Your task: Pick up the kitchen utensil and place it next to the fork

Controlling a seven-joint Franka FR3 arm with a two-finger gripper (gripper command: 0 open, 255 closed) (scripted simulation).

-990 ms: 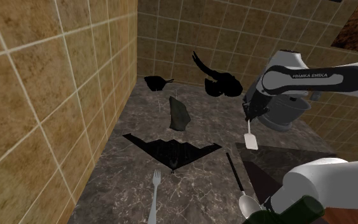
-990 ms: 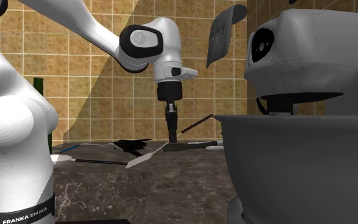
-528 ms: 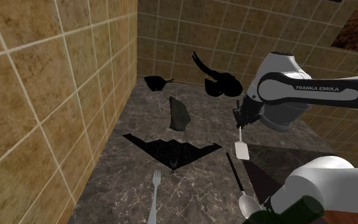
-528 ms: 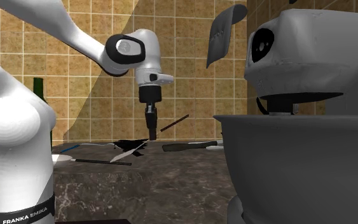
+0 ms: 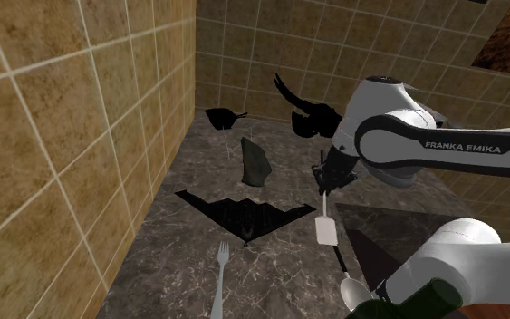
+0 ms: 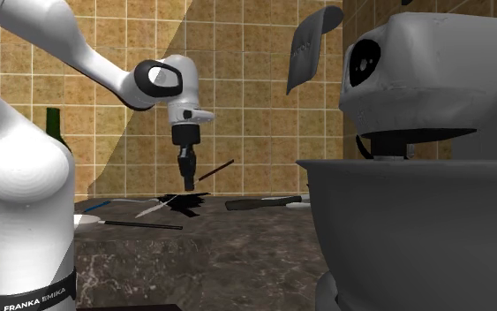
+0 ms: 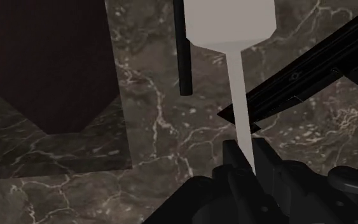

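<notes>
— How is the arm [image 5: 443, 149] posed?

— In the shoulder view it rises from the lower right. The forearm, the part with the lettering, runs level toward that view's left, and the wrist then bends down so that the tool [image 5: 324, 188] points at the table [image 5: 180, 263]. In the second exterior view the arm [image 6: 79, 53] slopes in from the upper left and the tool [image 6: 188, 184] hangs straight down.

— What are the fingers doing?

— They pinch the pale stem of the spatula [image 7: 241, 95]. The wrist view shows the tool [image 7: 246, 153] with a black finger pressed against each side of the stem, and the wide white blade sticks out ahead of them.

— Where is the spatula in relation to the fork?

— The fork [image 5: 220, 272] lies flat on the table near the bottom edge of the shoulder view. The spatula [image 5: 326, 232] hangs below the tool, well apart from the fork, toward that view's right and a little higher. In the second exterior view the spatula [image 6: 155, 208] is tilted, blade end lowest. I cannot tell whether the blade touches the table.

— Is anything else near the fork?

— A flat black winged shape [image 5: 244, 215] lies on the table just beyond the fork's prongs. A spoon [image 5: 336, 254] with a long black handle lies to the right of the fork, just under the spatula's blade.
</notes>
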